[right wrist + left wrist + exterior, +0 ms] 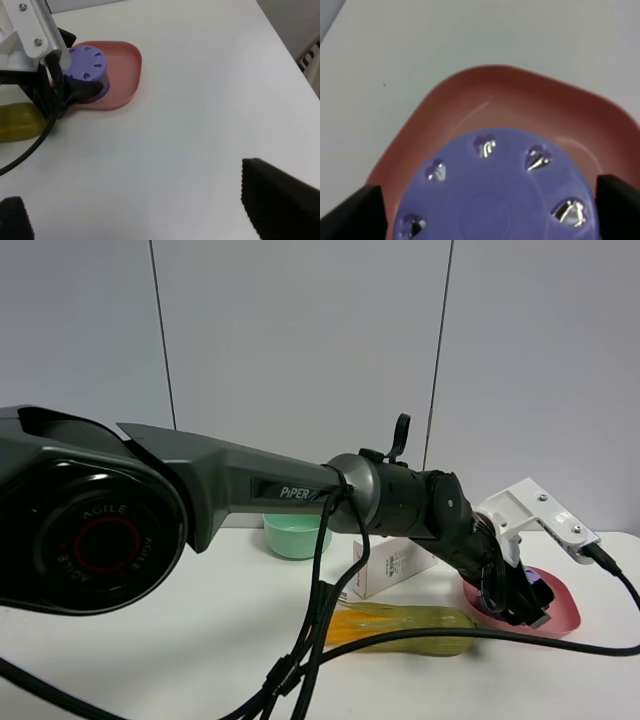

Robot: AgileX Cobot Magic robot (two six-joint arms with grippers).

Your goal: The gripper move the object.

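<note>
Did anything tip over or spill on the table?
No, nothing looks spilled, tipped or broken. The purple canister stands upright in the pink tray, and the left gripper has a jaw on each side of it.

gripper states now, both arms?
Left gripper: opening around the purple canister, which sits in the pink plate.
Right gripper: open, empty.

Tally on the surface (200,125): one purple canister (86,67), one pink tray (122,75), one mint-green bowl (295,535), one white carton (392,565), one yellow corn cob (400,628). Canister lid: five holes showing in the left wrist view. Two pincers: left pincer (485,210), right pincer (150,215).
</note>
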